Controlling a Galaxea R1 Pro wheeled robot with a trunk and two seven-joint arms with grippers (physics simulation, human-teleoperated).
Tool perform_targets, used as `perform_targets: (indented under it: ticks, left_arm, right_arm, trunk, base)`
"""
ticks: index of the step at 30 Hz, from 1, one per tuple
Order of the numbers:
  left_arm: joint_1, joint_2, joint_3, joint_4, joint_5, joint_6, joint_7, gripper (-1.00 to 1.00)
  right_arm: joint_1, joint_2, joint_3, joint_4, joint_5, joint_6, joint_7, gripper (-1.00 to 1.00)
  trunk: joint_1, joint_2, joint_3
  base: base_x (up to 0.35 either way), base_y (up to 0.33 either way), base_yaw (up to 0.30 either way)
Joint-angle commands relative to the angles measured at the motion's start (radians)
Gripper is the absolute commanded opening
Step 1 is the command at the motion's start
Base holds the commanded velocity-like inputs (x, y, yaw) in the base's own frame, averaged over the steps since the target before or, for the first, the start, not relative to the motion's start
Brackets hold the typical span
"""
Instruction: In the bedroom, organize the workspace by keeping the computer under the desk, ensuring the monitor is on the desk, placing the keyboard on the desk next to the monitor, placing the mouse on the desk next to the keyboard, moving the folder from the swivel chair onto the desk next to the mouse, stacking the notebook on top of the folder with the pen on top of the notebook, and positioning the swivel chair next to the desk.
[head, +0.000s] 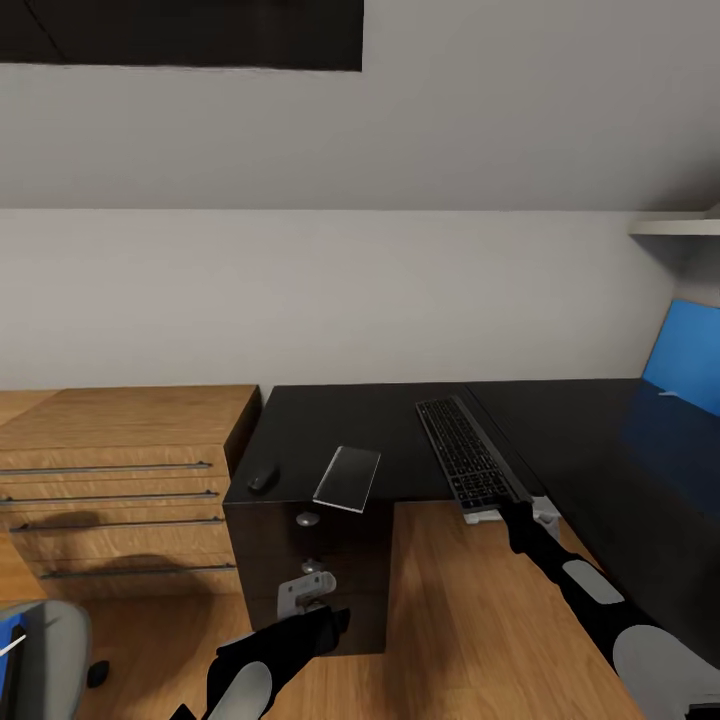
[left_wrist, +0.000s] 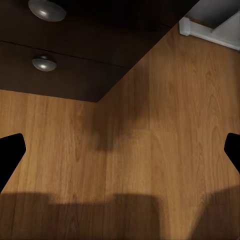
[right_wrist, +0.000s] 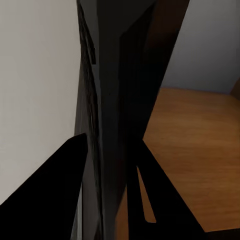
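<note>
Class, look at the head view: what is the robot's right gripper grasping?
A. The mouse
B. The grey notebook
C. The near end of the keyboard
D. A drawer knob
C: the right gripper is closed on the keyboard's near end, at the desk edge.

A plain pale grey wall (head: 330, 290) is seen across the middle of the head view, with a darker sloped surface above it. A dark rectangular panel (head: 180, 32) is set at the upper left of the frame. At the upper right edge, a white shelf (head: 680, 227) is fixed to the wall. A light wood dresser with long metal handles (head: 110, 480) is placed at the left, against the wall. The warm wood-plank floor (head: 450, 610) is shown across the lower part of the frame, and soft shadows are cast on it. In the left wrist view, the white foot of a desk leg is seen at the upper right.
</note>
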Motion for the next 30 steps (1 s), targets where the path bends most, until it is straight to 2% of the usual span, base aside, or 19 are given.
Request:
perform_targets:
  ticks: [1,4,11,24,30]
  left_arm:
    - [-0.001,0.001,-0.002,-0.001,0.008,0.000,0.010,1.00]
    - [-0.001,0.000,-0.003,-0.001,0.006,0.000,0.011,1.00]
    - [-0.001,0.000,-0.003,-0.001,0.002,0.000,0.012,1.00]
    - [-0.001,-0.001,-0.003,-0.001,0.001,0.000,0.013,1.00]
    - [-0.001,0.000,-0.003,-0.001,0.002,0.000,0.007,1.00]
  right_arm:
    - [-0.001,-0.001,0.009,0.001,-0.010,0.001,0.002,-1.00]
    - [0.000,-0.001,0.009,-0.001,-0.009,-0.006,0.002,-1.00]
    - [-0.001,0.008,0.014,-0.070,-0.009,-0.086,0.002,-1.00]
    - [0.000,0.016,0.010,-0.134,-0.011,-0.088,0.002,-1.00]
    - [0.000,0.016,0.009,-0.146,-0.012,-0.085,0.002,-1.00]
  trunk:
    - [-0.004,0.007,0.002]
    - [-0.016,0.028,0.012]
    - [-0.042,0.077,0.033]
    - [-0.092,0.168,0.074]
    - [-0.092,0.168,0.074]
  base:
    - [0.000,0.000,0.000]
    - [0.000,0.000,0.000]
    - [0.000,0.000,0.000]
    - [0.000,0.000,0.000]
    - [0.000,0.000,0.000]
